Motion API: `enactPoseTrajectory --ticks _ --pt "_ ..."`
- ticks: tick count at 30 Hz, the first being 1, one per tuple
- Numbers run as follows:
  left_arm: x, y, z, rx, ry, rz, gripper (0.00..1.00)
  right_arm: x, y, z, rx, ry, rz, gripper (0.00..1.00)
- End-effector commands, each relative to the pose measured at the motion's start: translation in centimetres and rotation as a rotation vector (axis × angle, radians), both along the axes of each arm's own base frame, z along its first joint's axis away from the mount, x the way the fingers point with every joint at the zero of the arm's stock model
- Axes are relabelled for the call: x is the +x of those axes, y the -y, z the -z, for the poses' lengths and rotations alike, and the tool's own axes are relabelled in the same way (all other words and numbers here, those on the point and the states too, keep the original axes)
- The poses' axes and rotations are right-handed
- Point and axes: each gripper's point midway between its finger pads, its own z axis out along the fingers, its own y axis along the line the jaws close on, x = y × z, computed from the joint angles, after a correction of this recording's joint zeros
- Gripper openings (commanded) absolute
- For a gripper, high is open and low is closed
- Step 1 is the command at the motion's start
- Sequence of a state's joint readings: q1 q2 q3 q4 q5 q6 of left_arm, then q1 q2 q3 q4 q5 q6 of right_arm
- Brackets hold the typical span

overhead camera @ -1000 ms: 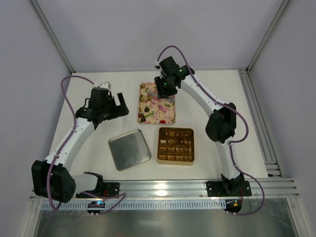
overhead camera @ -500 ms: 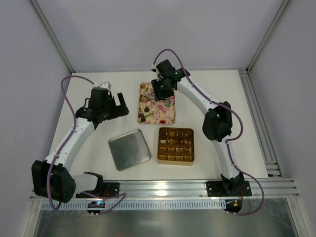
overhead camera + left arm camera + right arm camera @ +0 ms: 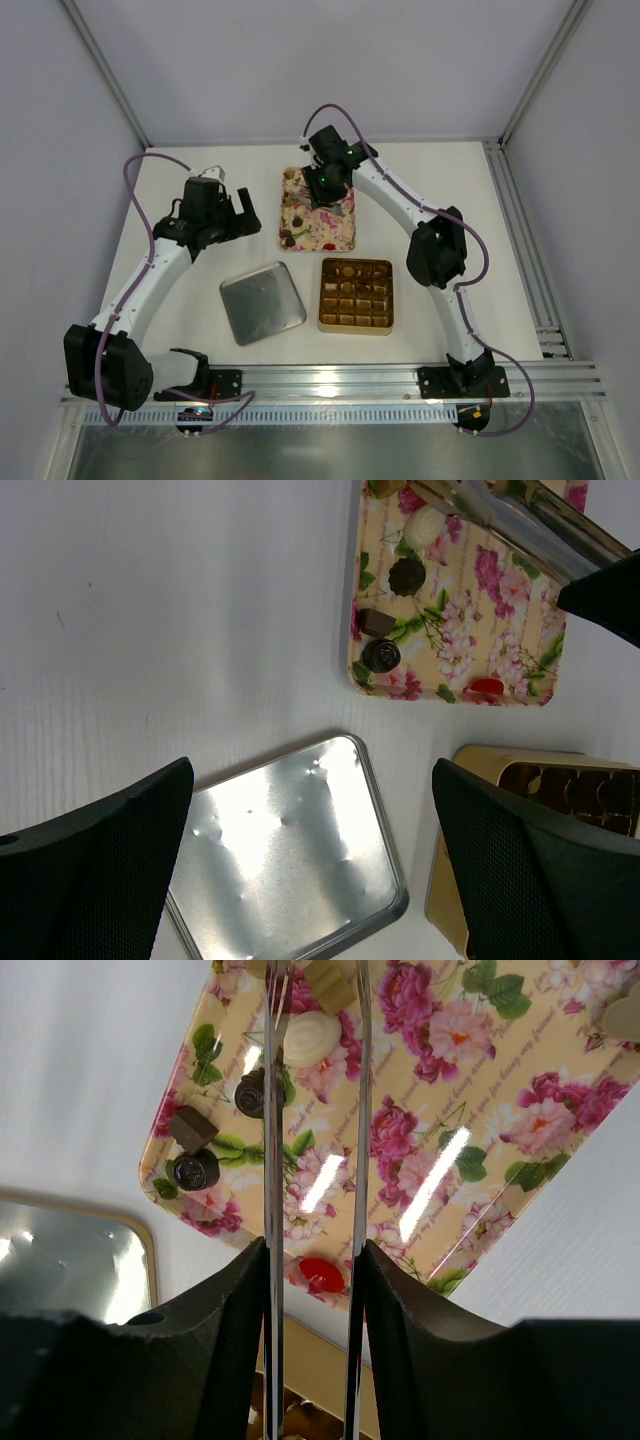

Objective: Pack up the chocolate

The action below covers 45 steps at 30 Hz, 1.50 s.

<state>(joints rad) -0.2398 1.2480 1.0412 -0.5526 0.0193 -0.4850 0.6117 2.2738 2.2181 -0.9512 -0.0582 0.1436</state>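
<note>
Perhaps six chocolates [image 3: 195, 1171], one tray [image 3: 420, 1220], one tweezers [image 3: 358, 1110].

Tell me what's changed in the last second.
The right gripper, holding metal tongs, lowered a little over the floral tray, toward the chocolates at its left side. Nothing was picked up or released. The left gripper stayed open and still; the silver lid and gold box did not move.

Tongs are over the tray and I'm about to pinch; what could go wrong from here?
Two sweets, the cream one and a tan piece, both lie between the blades of the tongs, so a pinch may catch both or flick one off the tray. The dark round sits close beside one blade and could get nudged. The blades look smooth, so a sweet may slip.
</note>
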Motion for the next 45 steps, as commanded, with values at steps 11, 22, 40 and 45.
enactPoseTrajectory --ticks 11,22,40,45 --pt "0.7 0.0 -1.5 0.003 0.042 0.009 1.0 0.0 0.4 -0.6 -0.021 0.022 0.0 0.4" --pt "0.6 0.0 -1.5 0.006 0.041 0.01 1.0 -0.1 0.7 -0.8 -0.031 0.021 0.006 0.32" --pt "0.6 -0.1 -1.8 0.004 0.052 0.008 1.0 0.1 2.5 -8.1 0.05 0.131 0.07 0.25" --pt "0.6 0.0 -2.0 0.001 0.056 0.008 1.0 -0.8 3.3 -9.3 0.06 0.137 0.079 0.25"
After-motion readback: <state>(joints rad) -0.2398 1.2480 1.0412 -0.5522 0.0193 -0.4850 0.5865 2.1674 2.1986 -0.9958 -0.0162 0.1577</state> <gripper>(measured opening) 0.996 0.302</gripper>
